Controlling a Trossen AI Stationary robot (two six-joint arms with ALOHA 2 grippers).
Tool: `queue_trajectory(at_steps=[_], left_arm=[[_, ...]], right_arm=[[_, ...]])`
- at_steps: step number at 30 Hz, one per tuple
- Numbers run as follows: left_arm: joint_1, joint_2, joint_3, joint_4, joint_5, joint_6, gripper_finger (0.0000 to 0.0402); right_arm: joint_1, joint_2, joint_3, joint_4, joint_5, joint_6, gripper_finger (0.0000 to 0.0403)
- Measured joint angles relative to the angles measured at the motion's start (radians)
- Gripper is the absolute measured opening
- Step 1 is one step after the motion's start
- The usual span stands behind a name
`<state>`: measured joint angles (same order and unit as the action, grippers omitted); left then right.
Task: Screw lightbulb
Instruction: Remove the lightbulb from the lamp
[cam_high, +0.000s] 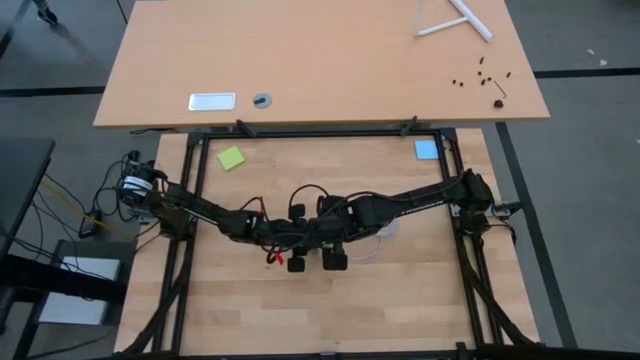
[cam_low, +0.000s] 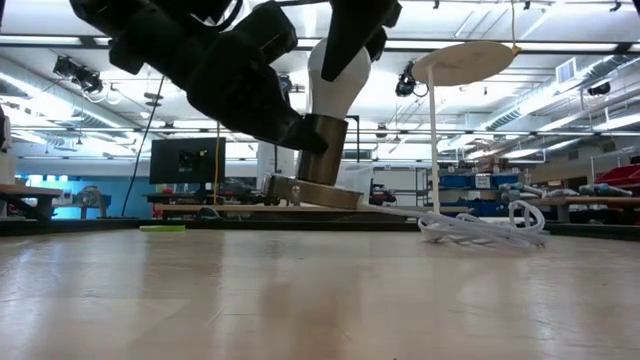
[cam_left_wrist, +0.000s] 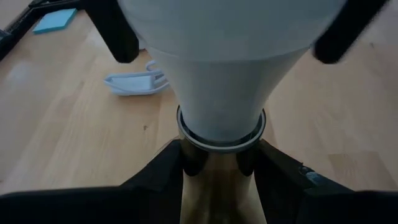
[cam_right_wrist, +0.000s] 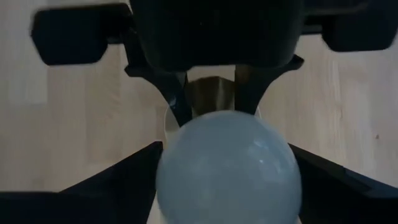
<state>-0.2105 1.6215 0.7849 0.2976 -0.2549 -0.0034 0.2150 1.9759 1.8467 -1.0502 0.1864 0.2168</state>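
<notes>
White and frosted, the lightbulb stands upright with its narrow end down in a brass-coloured socket barrel, a little above the table near the middle of the wooden surface. The left gripper is clamped on that barrel just below the bulb's neck, one dark finger on each side of the metal, so the bulb rises directly out of its grasp. The right gripper is at the bulb's rounded top, its fingers flanking the glass on both sides; whether they press on it or stand just clear cannot be told. In the high view the two arms meet at the table's centre, the left arm reaching in from the left edge and the right arm from the right edge. A round base sits under the barrel, tilted, and a loose white cord lies on the wood beside it.
</notes>
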Motion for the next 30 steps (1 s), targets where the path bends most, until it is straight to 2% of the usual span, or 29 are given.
queue_trajectory(at_steps=[6, 14, 18, 26, 30], left_arm=[[0.000, -0.001, 0.000, -0.004, 0.001, 0.001, 0.0150], [0.001, -0.001, 0.000, -0.004, 0.005, 0.015, 0.0150], [0.001, -0.001, 0.000, -0.004, 0.020, 0.025, 0.0150], [0.001, -0.001, 0.000, -0.002, 0.037, 0.032, 0.0150], [0.001, -0.001, 0.000, -0.001, 0.040, 0.035, 0.0150]], right_arm=[[-0.001, 0.001, -0.001, -0.001, 0.002, -0.009, 0.0273], [-0.001, 0.001, 0.000, -0.026, 0.003, -0.075, 0.0283], [0.002, 0.001, 0.001, -0.035, 0.001, -0.198, 0.0280], [0.020, 0.001, 0.000, -0.055, 0.049, -0.593, 0.0283], [0.039, 0.001, -0.001, -0.059, 0.096, -0.632, 0.0292]])
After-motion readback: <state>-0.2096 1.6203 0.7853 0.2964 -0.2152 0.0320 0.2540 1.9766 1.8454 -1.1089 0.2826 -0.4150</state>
